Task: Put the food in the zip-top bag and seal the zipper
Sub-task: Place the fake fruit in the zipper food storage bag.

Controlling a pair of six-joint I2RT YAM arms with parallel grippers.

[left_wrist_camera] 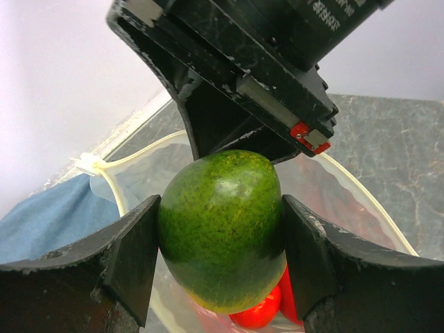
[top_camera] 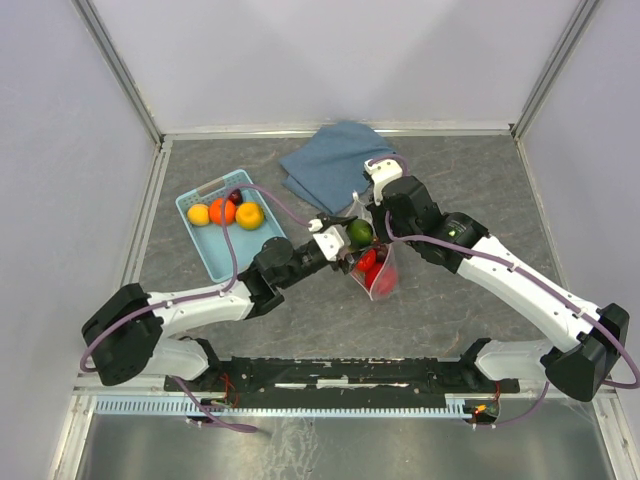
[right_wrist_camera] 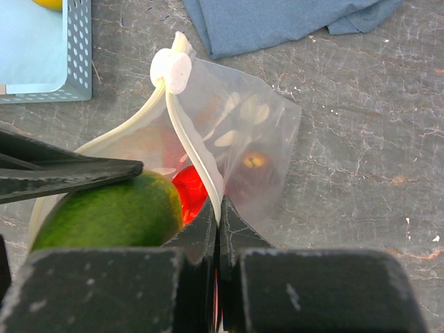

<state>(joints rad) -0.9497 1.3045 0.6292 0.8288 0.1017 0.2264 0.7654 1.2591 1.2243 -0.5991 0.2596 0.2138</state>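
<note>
My left gripper [top_camera: 352,240] is shut on a green toy fruit [left_wrist_camera: 220,229] and holds it over the open mouth of the zip-top bag [right_wrist_camera: 257,149]. The fruit also shows in the top view [top_camera: 360,233] and the right wrist view [right_wrist_camera: 104,214]. My right gripper [right_wrist_camera: 218,220] is shut on the bag's rim at the pale zipper strip [right_wrist_camera: 191,146] and holds the mouth open and up. Red fruits [right_wrist_camera: 191,191] lie inside the bag [top_camera: 377,272]. Orange and yellow fruits [top_camera: 223,211] lie in the basket.
A light-blue plastic basket [top_camera: 213,255] stands left of the bag. A folded blue cloth [top_camera: 330,165] lies behind the bag. Metal frame rails run along the table's sides and back. Grey table surface [top_camera: 470,310] shows right of and in front of the bag.
</note>
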